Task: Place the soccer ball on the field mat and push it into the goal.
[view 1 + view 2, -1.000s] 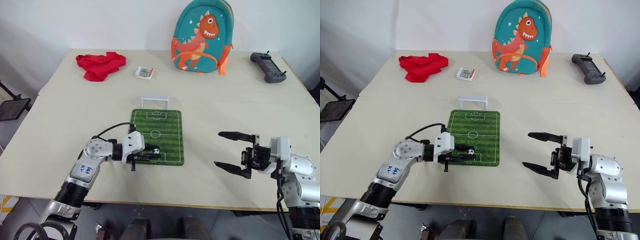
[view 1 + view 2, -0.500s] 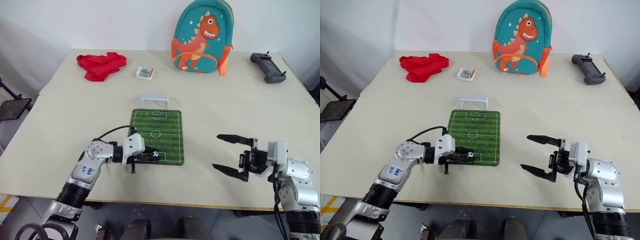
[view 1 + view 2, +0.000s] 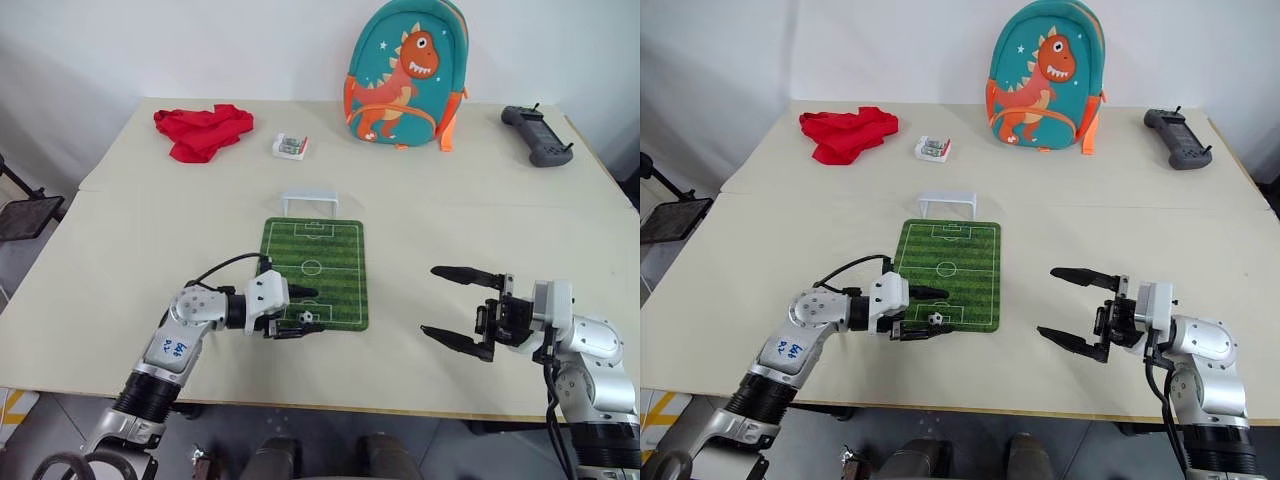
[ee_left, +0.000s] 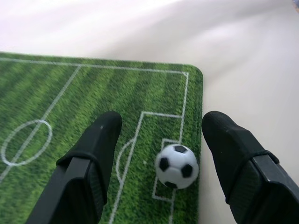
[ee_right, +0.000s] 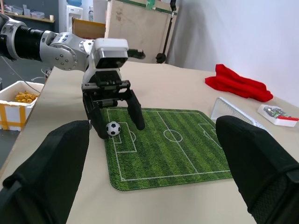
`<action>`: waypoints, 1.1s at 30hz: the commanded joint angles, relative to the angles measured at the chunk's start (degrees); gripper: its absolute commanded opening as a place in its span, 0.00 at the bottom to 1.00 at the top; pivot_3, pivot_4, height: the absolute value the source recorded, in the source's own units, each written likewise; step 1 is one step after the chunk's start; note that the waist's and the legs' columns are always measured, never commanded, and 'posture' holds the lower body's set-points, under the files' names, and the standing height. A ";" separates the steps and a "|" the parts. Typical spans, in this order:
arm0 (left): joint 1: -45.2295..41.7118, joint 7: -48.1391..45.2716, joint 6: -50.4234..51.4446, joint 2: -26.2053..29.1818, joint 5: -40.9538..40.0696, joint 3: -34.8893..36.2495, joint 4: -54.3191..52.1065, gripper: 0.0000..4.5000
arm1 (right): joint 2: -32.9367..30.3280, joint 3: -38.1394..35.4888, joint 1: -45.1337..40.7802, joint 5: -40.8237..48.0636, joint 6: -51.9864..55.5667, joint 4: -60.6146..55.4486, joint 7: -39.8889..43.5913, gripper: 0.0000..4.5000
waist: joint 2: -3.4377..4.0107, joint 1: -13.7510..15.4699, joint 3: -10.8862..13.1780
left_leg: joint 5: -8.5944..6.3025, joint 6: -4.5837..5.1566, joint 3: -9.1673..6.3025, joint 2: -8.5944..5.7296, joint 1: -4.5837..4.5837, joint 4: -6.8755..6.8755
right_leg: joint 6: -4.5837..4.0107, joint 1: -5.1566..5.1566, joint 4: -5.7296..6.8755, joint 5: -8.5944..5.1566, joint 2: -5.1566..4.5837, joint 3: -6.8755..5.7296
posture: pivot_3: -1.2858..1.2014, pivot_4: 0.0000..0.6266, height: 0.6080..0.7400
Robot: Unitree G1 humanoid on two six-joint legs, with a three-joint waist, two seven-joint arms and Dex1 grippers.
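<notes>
Pale bench (image 3: 130, 240) carries the field mat (image 3: 335, 250), with the goal (image 3: 309, 202) just beyond its far short edge. On the mat's near end sits the soccer ball (image 4: 177, 166), free between the spread fingers of the left gripper (image 3: 298, 311), neither finger touching it. Well off to the right, the right gripper (image 3: 462, 308) hangs above bare bench, fingers wide apart and empty.

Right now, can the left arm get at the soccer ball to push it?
Probably yes. The soccer ball rests on the field mat between the left gripper's open jaws, with nothing in the way.
</notes>
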 commanded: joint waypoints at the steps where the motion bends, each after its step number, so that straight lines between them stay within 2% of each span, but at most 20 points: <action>1: 0.76 -0.93 0.45 0.78 -3.60 2.46 -4.75 0.72 | 0.02 -0.04 0.42 1.04 0.46 -1.99 -0.09 1.00 | 0.00 0.01 0.00 | 0.00 0.00 0.00 0.00 0.00 0.00 | 0.00 0.00 0.00 0.00 0.00 0.00 | 0.52 0.24 1.00; 6: 2.93 -1.84 2.85 2.35 -8.06 5.48 -9.59 0.72 | 0.00 0.14 0.88 0.92 1.09 -2.47 -0.14 1.00 | 0.00 -0.20 0.00 | 0.00 -0.01 0.00 0.02 0.00 -0.01 | 0.00 0.00 -0.01 0.00 0.00 0.03 | 0.52 0.24 1.00; 10: 9.43 -6.92 5.08 7.25 -15.19 10.60 -14.63 0.72 | 0.49 0.22 1.53 0.66 0.60 -2.66 -0.19 1.00 | 0.01 -0.48 0.01 | -0.03 -0.05 -0.01 0.09 0.02 -0.06 | -0.02 0.00 -0.02 -0.01 0.03 0.19 | 0.52 0.24 1.00; 14: 13.38 -10.78 4.08 10.18 -16.30 11.09 -14.31 0.53 | 0.65 0.22 1.34 0.54 0.15 -2.18 0.02 1.00 | 0.11 -0.20 0.06 | -0.04 -0.07 -0.05 0.09 0.03 -0.04 | -0.06 0.02 -0.02 -0.03 0.02 0.26 | 0.52 0.24 1.00; 21: 18.84 -14.13 2.28 9.23 -15.63 7.94 -13.19 0.03 | 0.83 -0.14 0.93 0.07 -2.47 -0.06 1.37 1.00 | 0.11 -0.03 0.06 | -0.06 -0.04 -0.07 0.08 0.03 -0.07 | -0.06 0.06 -0.10 -0.03 0.00 0.25 | 0.52 0.24 1.00; 27: 16.07 -9.17 0.58 4.41 -10.83 4.16 -10.26 0.01 | -1.17 -1.33 1.32 -2.77 -7.37 5.70 3.92 1.00 | 0.11 0.14 0.06 | -0.06 -0.03 -0.06 0.04 0.02 -0.05 | -0.06 0.08 -0.11 -0.03 0.00 0.25 | 0.52 0.24 1.00; 33: 11.91 -7.57 0.69 1.88 -9.88 3.12 -6.56 0.01 | -3.61 -2.29 2.87 -3.07 -9.97 8.64 5.91 1.00 | 0.12 0.08 0.06 | -0.05 -0.04 -0.06 0.06 0.02 -0.05 | -0.06 0.05 -0.07 -0.03 0.03 0.16 | 0.52 0.24 1.00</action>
